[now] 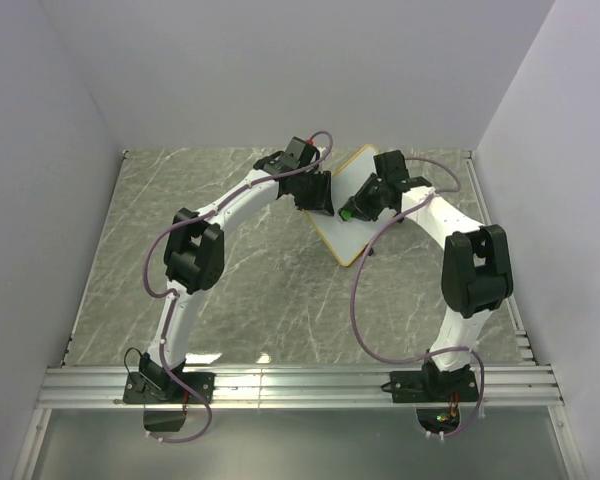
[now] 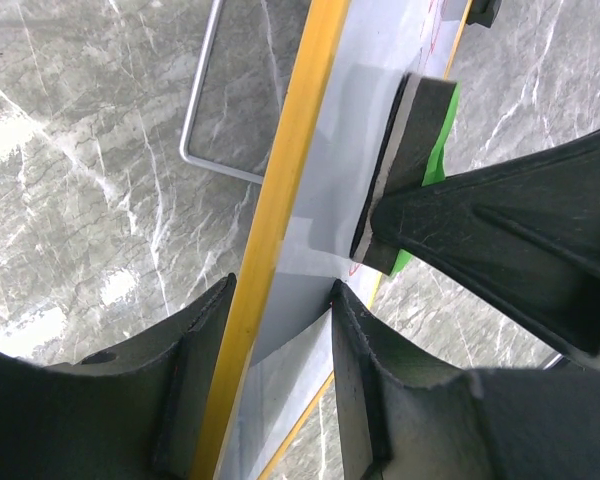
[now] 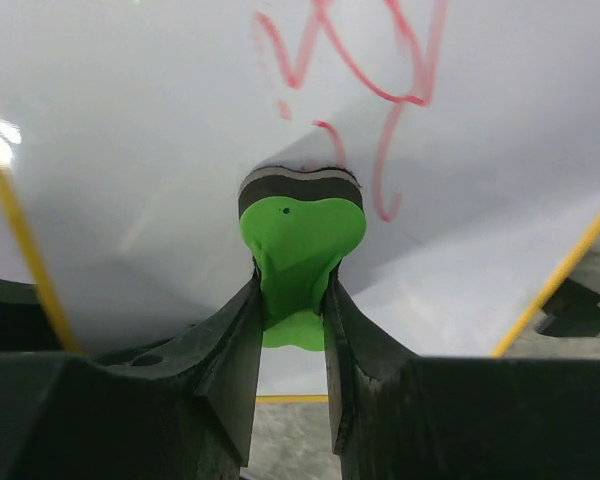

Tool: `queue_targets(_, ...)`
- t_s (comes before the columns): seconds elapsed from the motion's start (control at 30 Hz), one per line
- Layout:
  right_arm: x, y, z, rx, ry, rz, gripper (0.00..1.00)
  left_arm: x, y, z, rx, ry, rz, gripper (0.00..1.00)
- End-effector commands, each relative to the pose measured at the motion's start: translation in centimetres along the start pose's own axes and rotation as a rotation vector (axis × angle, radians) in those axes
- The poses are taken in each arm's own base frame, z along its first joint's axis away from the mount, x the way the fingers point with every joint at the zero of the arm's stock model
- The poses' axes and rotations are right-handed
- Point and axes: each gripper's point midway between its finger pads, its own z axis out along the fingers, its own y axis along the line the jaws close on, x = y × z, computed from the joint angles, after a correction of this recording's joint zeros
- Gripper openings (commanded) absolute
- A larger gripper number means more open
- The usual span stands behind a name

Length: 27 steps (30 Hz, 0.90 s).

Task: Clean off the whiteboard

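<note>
Right hand (image 3: 292, 290), nearest my lens, is clamped on the green eraser (image 3: 300, 235) against the whiteboard (image 3: 130, 150), which my left hand (image 2: 280, 300) pinches by its frame over the far desk (image 1: 230, 280); I judge wiping in hand, next stroke to cross the red scribbles (image 3: 380, 90).

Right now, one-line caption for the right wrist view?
Right hand presses the green eraser to the whiteboard, red scribbles just above it in frame.

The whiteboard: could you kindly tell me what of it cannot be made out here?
- Top view: whiteboard face partly hidden by left tool and right tool; scribbles too small.
- Right wrist view: red scribbles cut off by top edge; green eraser covers its patch.
</note>
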Motion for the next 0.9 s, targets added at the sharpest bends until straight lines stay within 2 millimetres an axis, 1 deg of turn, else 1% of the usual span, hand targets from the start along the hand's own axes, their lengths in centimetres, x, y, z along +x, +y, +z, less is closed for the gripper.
queue_targets(0.0, 4.9, -9.3, 3.0, 0.289, 0.124, -0.030, 0.00, 1.6, 3.5, 0.2, -0.177, 0.042, 0.053, 0.00)
queue_targets(0.07, 5.8, -10.3, 3.1, 0.298, 0.143, -0.026, 0.00, 1.4, 3.5, 0.2, -0.179, 0.038, 0.056, 0.00)
queue_targets(0.13, 6.6, -10.8, 3.0, 0.298, 0.166, -0.019, 0.00, 1.4, 3.5, 0.2, -0.180, 0.036, 0.055, 0.00)
queue_targets(0.23, 7.9, -10.5, 2.8, 0.282, 0.199, -0.031, 0.00, 1.3, 3.4, 0.3, -0.176, 0.035, 0.052, 0.00)
queue_targets(0.27, 8.1, -10.0, 2.6, 0.263, 0.199, -0.038, 0.00, 1.3, 3.4, 0.4, -0.178, 0.035, 0.052, 0.00)
queue_targets(0.33, 9.1, -8.9, 2.4, 0.232, 0.219, -0.060, 0.00, 1.2, 3.4, 0.4, -0.177, 0.032, 0.051, 0.00)
queue_targets(0.4, 9.2, -7.6, 2.3, 0.193, 0.218, -0.074, 0.00, 1.3, 3.4, 0.6, -0.174, 0.037, 0.047, 0.00)
queue_targets(0.43, 9.2, -6.5, 2.2, 0.166, 0.217, -0.077, 0.00, 1.3, 3.5, 0.6, -0.175, 0.037, 0.047, 0.00)
queue_targets(0.5, 9.0, -5.2, 2.3, 0.133, 0.217, -0.083, 0.00, 1.3, 3.4, 0.5, -0.173, 0.035, 0.046, 0.00)
queue_targets(0.53, 8.3, -3.7, 2.2, 0.106, 0.202, -0.085, 0.00, 1.4, 3.4, 0.5, -0.173, 0.036, 0.045, 0.00)
queue_targets(0.6, 8.2, -2.6, 2.3, 0.086, 0.209, -0.083, 0.00, 1.6, 3.6, 0.7, -0.176, 0.041, 0.044, 0.00)
queue_targets(0.63, 7.6, -1.4, 2.1, 0.063, 0.198, -0.081, 0.00, 1.7, 3.5, 0.6, -0.174, 0.042, 0.044, 0.00)
queue_targets(0.7, 7.6, -0.4, 2.3, 0.045, 0.205, -0.080, 0.00, 1.8, 3.6, 0.7, -0.174, 0.045, 0.040, 0.00)
queue_targets(0.73, 7.3, 0.5, 2.1, 0.026, 0.201, -0.075, 0.00, 1.7, 3.5, 0.7, -0.171, 0.045, 0.040, 0.00)
queue_targets(0.87, 7.3, 2.3, 1.9, -0.014, 0.214, -0.074, 0.00, 1.7, 3.5, 0.7, -0.171, 0.045, 0.039, 0.00)
